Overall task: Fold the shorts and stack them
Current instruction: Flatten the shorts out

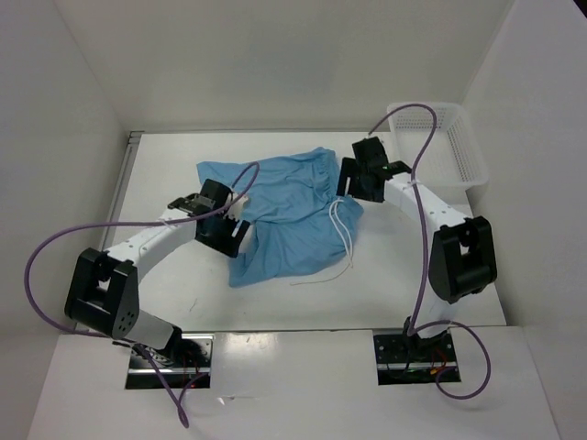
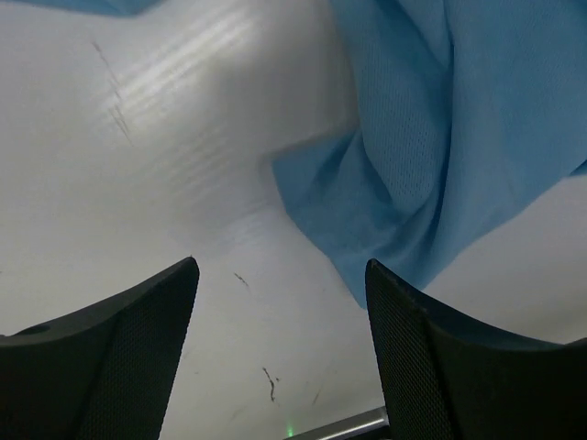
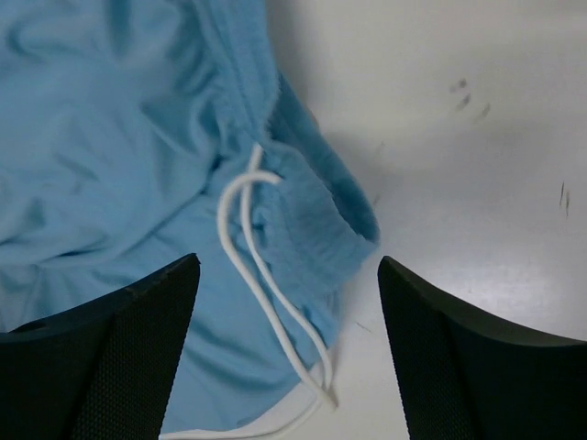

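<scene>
The left gripper (image 2: 280, 268) has its two black, finely dimpled fingers (image 2: 138, 348) spread wide apart with nothing between them, hanging over the smooth white table (image 1: 183, 284), whose glossy surface carries a few dark scuffs. Just past those fingers lies a leg edge of the light sky-blue soft fabric shorts (image 2: 459, 137), a thin mesh-like knit bunched into a deep fold. The right gripper (image 3: 289, 261) is parted just as widely and grips nothing; it hovers over the gathered, ribbed elastic waistband (image 3: 303, 183), where a thin white drawstring cord (image 3: 266, 293) emerges and loops across the cloth. From above, the shorts (image 1: 293, 215) lie rumpled and partly spread on the middle of the table between the two arms, the left gripper (image 1: 223, 229) at their left edge and the right gripper (image 1: 356, 181) at their right, with the cord (image 1: 341, 234) trailing off the fabric onto bare tabletop. Farther back at the right corner stands a white plastic mesh basket (image 1: 449, 151), rectangular with latticed walls; the shorts lie apart from it.
</scene>
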Robot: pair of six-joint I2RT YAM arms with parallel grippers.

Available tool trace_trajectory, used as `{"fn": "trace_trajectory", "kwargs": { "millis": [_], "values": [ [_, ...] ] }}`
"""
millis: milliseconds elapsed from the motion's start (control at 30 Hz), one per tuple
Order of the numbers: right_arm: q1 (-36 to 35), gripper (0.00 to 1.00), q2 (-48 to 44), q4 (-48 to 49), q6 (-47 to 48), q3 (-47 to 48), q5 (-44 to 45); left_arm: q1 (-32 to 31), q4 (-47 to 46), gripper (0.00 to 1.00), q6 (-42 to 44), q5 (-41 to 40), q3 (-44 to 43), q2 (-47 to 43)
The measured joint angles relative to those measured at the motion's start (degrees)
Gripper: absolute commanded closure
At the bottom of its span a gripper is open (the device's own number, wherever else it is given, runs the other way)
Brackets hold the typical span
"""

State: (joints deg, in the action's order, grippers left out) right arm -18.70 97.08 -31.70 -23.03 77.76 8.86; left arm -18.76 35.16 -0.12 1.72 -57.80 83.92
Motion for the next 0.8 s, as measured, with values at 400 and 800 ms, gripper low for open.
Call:
{"fn": "trace_trajectory", "kwargs": {
  "millis": [400, 800],
  "values": [
    [3.0, 0.23, -5.5, 9.1, -8.3, -18.9, -1.8, -5.8, -5.2, 0.15, -0.1, -1.1, 6.2, 0.2],
    [6.4, 0.15, -4.8, 15.8, -9.1, -19.3, -4.3, -7.0, -5.6, 0.80, -0.3, 1.1, 7.9, 6.3]
  ]
}}
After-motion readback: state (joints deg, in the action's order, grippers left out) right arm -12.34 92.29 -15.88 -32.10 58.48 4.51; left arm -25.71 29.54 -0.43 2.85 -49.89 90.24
